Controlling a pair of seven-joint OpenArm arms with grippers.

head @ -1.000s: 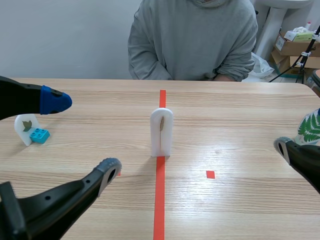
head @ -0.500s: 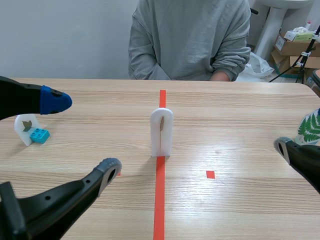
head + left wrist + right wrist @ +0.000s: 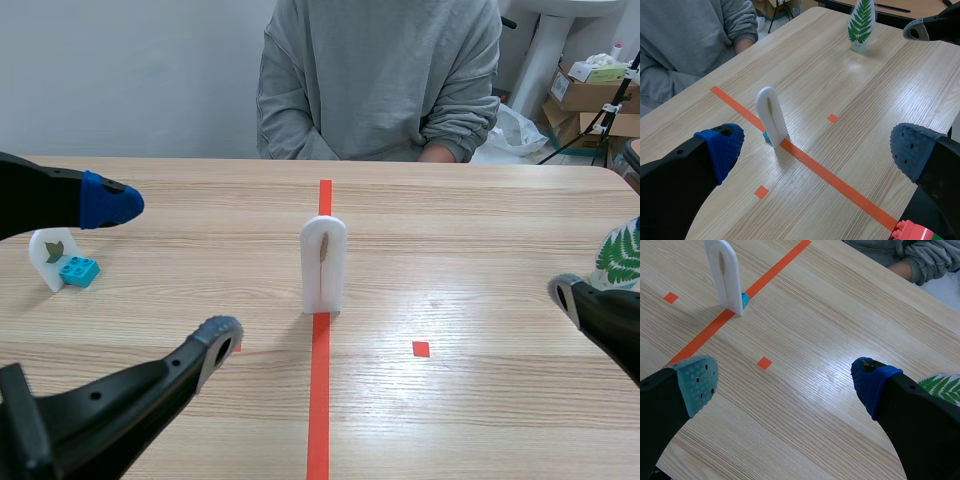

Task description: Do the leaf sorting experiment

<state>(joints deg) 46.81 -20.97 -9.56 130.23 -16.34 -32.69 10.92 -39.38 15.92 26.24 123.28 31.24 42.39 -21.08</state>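
So, risk: left gripper [image 3: 815, 150] and right gripper [image 3: 785, 382] both hang wide open, well back from the leaf stand [image 3: 323, 262]. My guess is that a reach coming in fast or off-line tips the thin upright plate, which looks propped only by a small blue brick [image 3: 744, 299] at its foot.
Risk 2: pads closing flat on the plate's face could scrape or crush the leaf [image 3: 324, 249]. Gripping by the edges looks safer.
Risk 3: wrong pile, I'd say. The leaf is narrow and brown, and neither reference card is an obvious match.
Leaf axis: long axis vertical, running up the leaf stand. Cannot tell which end is the stem.
Stand facing: broad face toward the robot, rounded end up, foot on the tape line [image 3: 320, 400].
Left gripper: fingers spread wide, nothing held. The leaf stand is ahead of it, between the lines of its fingers, well apart.
Right gripper: fingers spread wide, nothing held. The leaf stand is ahead and off toward its grey-green pad, well apart.
Fern card [image 3: 861, 25]: just beside the right gripper's blue-padded finger.
Small-leaf card [image 3: 52, 255]: near the left gripper's blue-padded finger, second blue brick [image 3: 78, 270] at its foot.
Person [image 3: 380, 80]: seated beyond the leaf stand, far from both grippers.
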